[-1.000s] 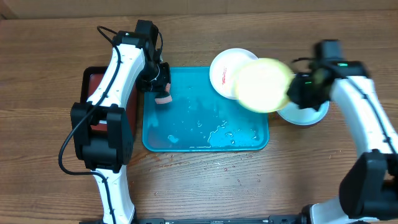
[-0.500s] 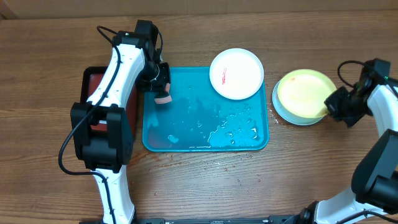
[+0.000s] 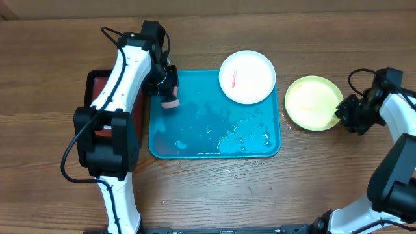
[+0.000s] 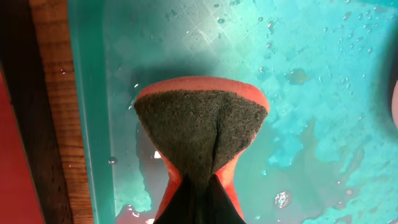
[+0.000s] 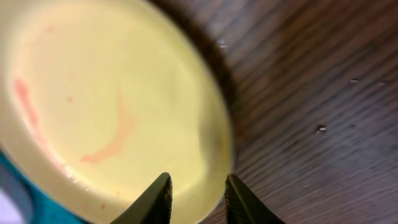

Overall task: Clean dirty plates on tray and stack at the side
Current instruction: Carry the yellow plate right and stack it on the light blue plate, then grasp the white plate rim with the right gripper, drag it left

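Observation:
The turquoise tray (image 3: pixel 195 140) lies mid-table, wet with puddles. A white plate (image 3: pixel 247 77) with a red smear rests over its top right corner. To the right, on the wood, the yellow-green plate (image 3: pixel 314 103) (image 5: pixel 106 106) lies flat with faint orange streaks. My right gripper (image 3: pixel 346 116) (image 5: pixel 198 199) is at this plate's right rim, jaws parted with the rim between them. My left gripper (image 3: pixel 166 84) (image 4: pixel 199 211) hangs over the tray's top left corner, shut on an orange sponge (image 3: pixel 171 102) (image 4: pixel 200 127) with a dark scouring face.
A dark red tray with a black rim (image 3: pixel 97 91) sits left of the turquoise one, under the left arm. Water drops and puddles (image 3: pixel 244 136) cover the turquoise tray's lower right. Bare wooden table (image 3: pixel 325 175) surrounds everything.
My right arm carried the yellow-green plate from above the tray's right corner to the right, laid it down on the light blue plate, and its jaws have parted. The left arm stayed still.

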{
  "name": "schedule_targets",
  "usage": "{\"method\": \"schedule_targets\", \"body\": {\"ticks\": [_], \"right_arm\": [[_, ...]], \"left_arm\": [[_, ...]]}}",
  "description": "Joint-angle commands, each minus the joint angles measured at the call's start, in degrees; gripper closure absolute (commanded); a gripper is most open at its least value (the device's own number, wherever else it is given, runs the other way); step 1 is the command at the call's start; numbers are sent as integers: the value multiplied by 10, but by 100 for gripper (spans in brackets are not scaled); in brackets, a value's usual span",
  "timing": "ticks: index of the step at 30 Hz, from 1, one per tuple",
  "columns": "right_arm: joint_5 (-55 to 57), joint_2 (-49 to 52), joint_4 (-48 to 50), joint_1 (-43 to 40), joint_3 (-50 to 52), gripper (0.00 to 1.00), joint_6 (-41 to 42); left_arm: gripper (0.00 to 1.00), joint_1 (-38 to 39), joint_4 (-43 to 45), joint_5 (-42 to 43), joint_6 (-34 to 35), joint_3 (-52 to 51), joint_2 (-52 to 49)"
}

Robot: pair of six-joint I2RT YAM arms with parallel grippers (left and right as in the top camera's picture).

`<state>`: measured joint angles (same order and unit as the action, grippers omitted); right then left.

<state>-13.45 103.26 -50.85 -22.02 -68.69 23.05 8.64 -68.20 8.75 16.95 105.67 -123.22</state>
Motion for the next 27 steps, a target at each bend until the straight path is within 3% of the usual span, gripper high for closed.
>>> {"method": "schedule_targets", "body": {"ticks": [1,6,12,21,27], "right_arm": [[-68,-3,-26,9,-65,70,-40],[-83,-4,-65,54,-138,70,-40],[-35,-2,-17,178,-145,70,26],[67,33,85,306,-126,75,123],[83,85,88,320,-126,76,163]], "left_arm": [[96,5,9,-15,-19,-2,8],[96,-2,-35,-23,-20,64,14],[96,10,-83,-34,-53,163,23],[96,37,-82,-50,-66,159,22],[96,38,-82,-54,-66,159,22]]}}
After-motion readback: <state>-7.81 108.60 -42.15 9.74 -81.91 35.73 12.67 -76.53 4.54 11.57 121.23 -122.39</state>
